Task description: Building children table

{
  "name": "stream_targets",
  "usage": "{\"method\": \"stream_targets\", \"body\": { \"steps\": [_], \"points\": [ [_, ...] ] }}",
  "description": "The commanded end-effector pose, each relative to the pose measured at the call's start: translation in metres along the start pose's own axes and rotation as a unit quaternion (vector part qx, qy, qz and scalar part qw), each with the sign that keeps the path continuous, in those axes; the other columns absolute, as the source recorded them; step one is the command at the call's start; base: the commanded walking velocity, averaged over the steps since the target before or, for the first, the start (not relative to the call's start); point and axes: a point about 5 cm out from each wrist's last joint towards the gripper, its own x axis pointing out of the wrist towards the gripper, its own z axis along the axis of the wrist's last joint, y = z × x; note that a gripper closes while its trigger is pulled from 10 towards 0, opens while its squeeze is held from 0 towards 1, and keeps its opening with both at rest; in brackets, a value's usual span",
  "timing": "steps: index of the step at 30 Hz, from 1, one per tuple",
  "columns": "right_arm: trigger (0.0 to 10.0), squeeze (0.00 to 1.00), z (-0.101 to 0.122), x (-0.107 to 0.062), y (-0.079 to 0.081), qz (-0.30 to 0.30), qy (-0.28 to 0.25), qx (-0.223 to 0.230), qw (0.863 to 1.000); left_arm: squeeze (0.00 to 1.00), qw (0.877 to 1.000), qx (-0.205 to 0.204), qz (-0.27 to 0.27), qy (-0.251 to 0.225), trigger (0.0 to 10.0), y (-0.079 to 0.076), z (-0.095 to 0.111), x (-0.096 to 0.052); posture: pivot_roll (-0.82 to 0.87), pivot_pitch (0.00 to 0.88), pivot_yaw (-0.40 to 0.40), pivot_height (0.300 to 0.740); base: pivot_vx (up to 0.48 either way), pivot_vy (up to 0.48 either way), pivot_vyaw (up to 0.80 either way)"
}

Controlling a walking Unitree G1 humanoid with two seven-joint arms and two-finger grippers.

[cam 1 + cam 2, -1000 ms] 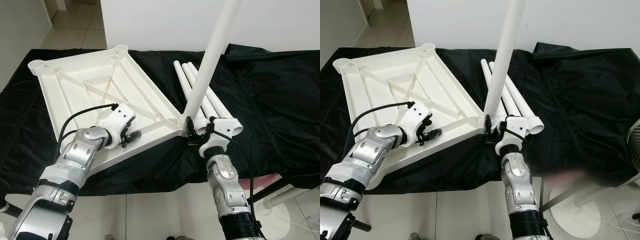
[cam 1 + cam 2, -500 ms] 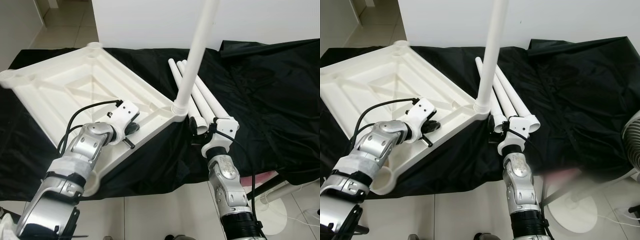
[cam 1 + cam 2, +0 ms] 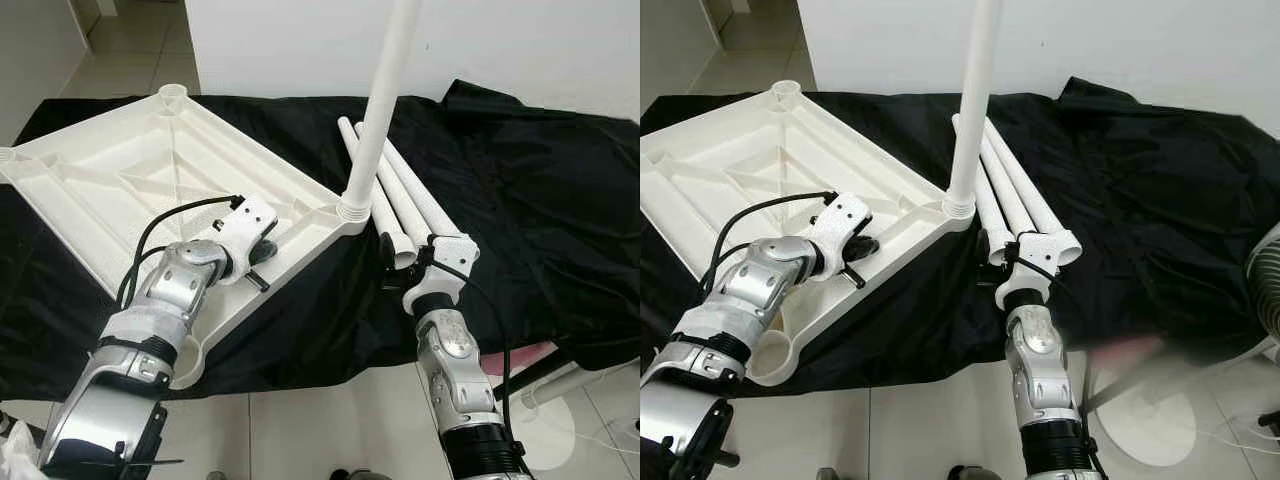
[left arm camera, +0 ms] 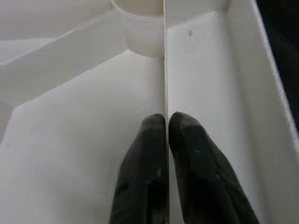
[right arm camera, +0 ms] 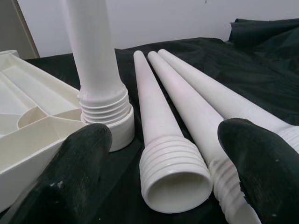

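Right gripper (image 3: 385,262): lower centre, fingers spread wide, holding nothing.
Left gripper (image 3: 262,268): centre left, fingers pinched on a rib (image 4: 165,70) of the tabletop (image 3: 120,180).
Tabletop: underside up, across the upper left.
Leg (image 3: 378,100): upright in the right corner socket (threads showing).
Loose legs (image 3: 405,195): three, side by side, pointing away on black cloth (image 3: 540,180).

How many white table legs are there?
4. One leg stands upright, screwed into the tabletop's corner socket. Three loose legs lie side by side on the black cloth, just ahead of the right gripper.
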Motion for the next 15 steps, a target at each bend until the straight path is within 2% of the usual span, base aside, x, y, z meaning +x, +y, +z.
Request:
{"method": "stream_targets", "body": {
  "steps": [1,4,5,6,10,12,14,15],
  "points": [
    [10.0,0.0,-0.002,0.0,-0.002,-0.005,0.003,-0.003,1.0,1.0,0.995,-0.004,0.1,-0.022,10.0,0.009,0.004,-0.002,-0.08,0.085,-0.019,0.74,0.0,0.0,0.0],
    [10.0,0.0,-0.003,0.0,-0.002,-0.006,0.004,-0.003,1.0,1.0,0.995,-0.009,0.09,-0.043,10.0,0.008,0.01,-0.002,-0.09,0.086,-0.017,0.74,0.0,0.0,0.0],
    [10.0,0.0,-0.003,0.0,-0.002,-0.006,0.005,-0.003,1.0,0.69,0.995,-0.017,0.084,-0.059,10.0,0.008,0.013,-0.004,-0.09,0.088,-0.014,0.74,0.0,0.0,0.0],
    [10.0,0.0,-0.003,-0.001,-0.002,-0.006,0.005,-0.003,1.0,0.0,0.994,-0.029,0.078,-0.077,10.0,0.01,0.018,-0.006,-0.09,0.087,-0.013,0.74,0.0,0.0,0.0],
    [10.0,0.0,-0.006,-0.002,0.0,-0.002,0.012,-0.002,1.0,0.0,0.989,-0.058,0.058,-0.124,10.0,0.016,0.028,-0.016,-0.08,0.089,-0.011,0.74,0.0,0.0,0.0],
    [10.0,0.0,-0.008,-0.003,0.001,0.003,0.016,-0.002,1.0,0.0,0.988,-0.046,0.051,-0.141,10.0,0.02,0.031,-0.023,-0.08,0.09,-0.013,0.74,0.0,0.0,0.0],
    [10.0,0.0,-0.009,-0.003,0.003,0.008,0.019,-0.001,1.0,0.0,0.988,-0.009,0.047,-0.144,10.0,0.022,0.029,-0.031,-0.08,0.089,-0.012,0.74,0.0,0.0,0.0],
    [10.0,0.0,-0.009,-0.003,0.003,0.008,0.019,-0.001,1.0,0.0,0.988,-0.009,0.047,-0.144,10.0,0.022,0.029,-0.031,-0.08,0.089,-0.012,0.74,0.0,0.0,0.0]
  ]
}}
